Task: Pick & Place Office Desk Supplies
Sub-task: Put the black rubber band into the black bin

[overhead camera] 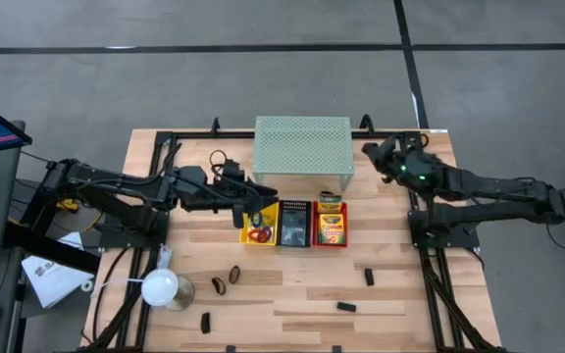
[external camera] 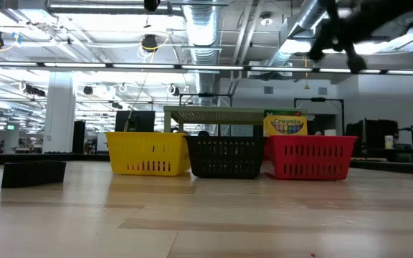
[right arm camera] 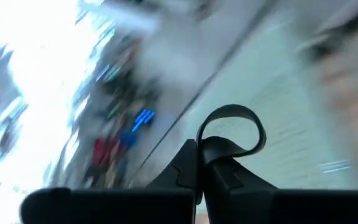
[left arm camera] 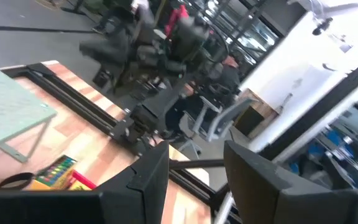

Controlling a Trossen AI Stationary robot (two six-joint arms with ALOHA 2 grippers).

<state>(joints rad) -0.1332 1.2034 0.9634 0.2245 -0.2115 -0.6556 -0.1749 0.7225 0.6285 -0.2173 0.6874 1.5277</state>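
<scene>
A: Left tool (overhead camera: 253, 208) hovers over the yellow basket (overhead camera: 260, 225) with its fingers parted, grasping nothing.

B: And the right tool (right arm camera: 202, 163) — pinching a black ring band (right arm camera: 230, 127) up by the mesh shelf (overhead camera: 302, 143). Carry it over a basket, then release low.

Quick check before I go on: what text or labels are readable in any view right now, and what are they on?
"Crayola": on the yellow-green crayon box standing in the red basket, read in the low view.
The same crayon boxes in the high view: print too small to read.
The crayon box in the left wrist view: too blurred to read.
Nothing else readable in any view.
</scene>
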